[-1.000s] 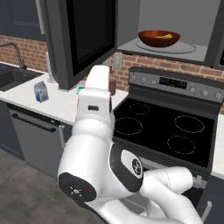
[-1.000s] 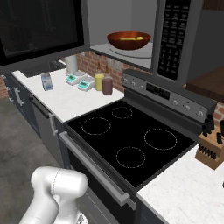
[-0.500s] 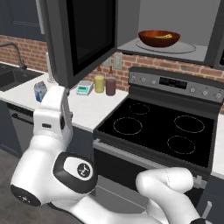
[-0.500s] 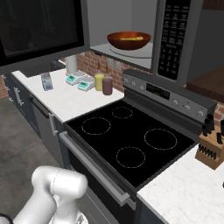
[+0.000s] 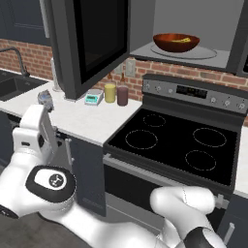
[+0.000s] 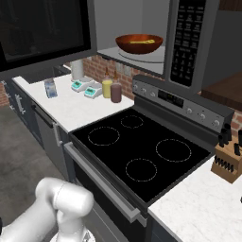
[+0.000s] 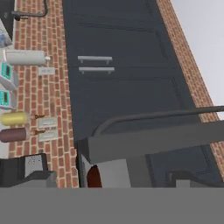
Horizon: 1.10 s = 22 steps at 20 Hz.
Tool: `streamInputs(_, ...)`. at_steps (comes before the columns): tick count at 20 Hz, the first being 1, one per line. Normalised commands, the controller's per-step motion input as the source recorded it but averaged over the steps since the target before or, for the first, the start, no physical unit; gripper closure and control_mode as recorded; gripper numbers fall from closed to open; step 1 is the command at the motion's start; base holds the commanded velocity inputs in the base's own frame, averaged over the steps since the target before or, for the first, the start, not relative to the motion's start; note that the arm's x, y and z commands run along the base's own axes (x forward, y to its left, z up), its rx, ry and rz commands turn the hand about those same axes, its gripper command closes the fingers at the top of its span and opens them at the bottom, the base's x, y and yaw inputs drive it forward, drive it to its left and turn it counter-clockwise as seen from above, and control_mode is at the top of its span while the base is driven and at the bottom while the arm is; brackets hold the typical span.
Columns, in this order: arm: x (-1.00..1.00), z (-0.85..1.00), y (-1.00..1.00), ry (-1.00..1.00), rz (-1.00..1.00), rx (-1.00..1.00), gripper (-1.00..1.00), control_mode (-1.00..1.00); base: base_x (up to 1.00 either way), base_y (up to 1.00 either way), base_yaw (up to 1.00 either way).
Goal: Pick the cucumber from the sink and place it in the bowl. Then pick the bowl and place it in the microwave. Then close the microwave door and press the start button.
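Gripper: its fingers cannot be made out; how far open it stands cannot be told, nor whether it holds or touches anything
Arm: white links fold low at the left of the left base view, in front of the dark cabinet fronts; the hand end rises beside the counter edge
Bowl [image 5: 176,42]: reddish-brown, upright on the round glass turntable [image 5: 184,52] inside the microwave [image 6: 191,42]; also visible in the right base view [image 6: 139,43]
Cucumber [image 5: 180,41]: yellow-green, lying inside the bowl; touching the bowl's inner surface
Microwave door [image 5: 92,38]: swung wide open to the left; dark glass window faces the room; in the hand view [image 7: 153,140] it appears as a grey edge-on slab with a thin dark bar handle
Sink [image 5: 12,86]: black basin at the far left of the counter; curved faucet [image 5: 16,58] above it
Stove [image 6: 142,149]: black glass top with four ring burners, directly under the microwave
Counter items: yellow canister [image 5: 110,92] just beside dark red canister [image 5: 122,95]; small scale [image 5: 93,97] to their left
Knife block [image 6: 227,160]: on the counter right of the stove
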Motion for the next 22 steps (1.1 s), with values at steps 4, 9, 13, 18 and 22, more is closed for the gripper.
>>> streamInputs(4, 0.63, -0.19, 0.37, -0.01, 0.0, 0.0, -1.0, -1.0, 0.0, 0.0, 0.0)
streamInputs(9, 0.64, 0.0, 0.04, 0.0, 0.0, 0.0, -1.0, -1.0, 0.0, 0.0, 0.0)
streamInputs(13, 0.54, 0.0, -0.04, 0.0, -0.05, 0.0, -1.0, -1.0, 0.0, 0.0, 0.0)
streamInputs(18, 0.49, -0.06, -0.01, -0.05, -0.21, 0.0, -1.0, -1.0, 0.0, 0.0, 0.0)
streamInputs(22, 0.61, -0.03, 0.0, -0.02, -0.24, 0.0, -1.0, -1.0, 0.0, 0.0, 0.0)
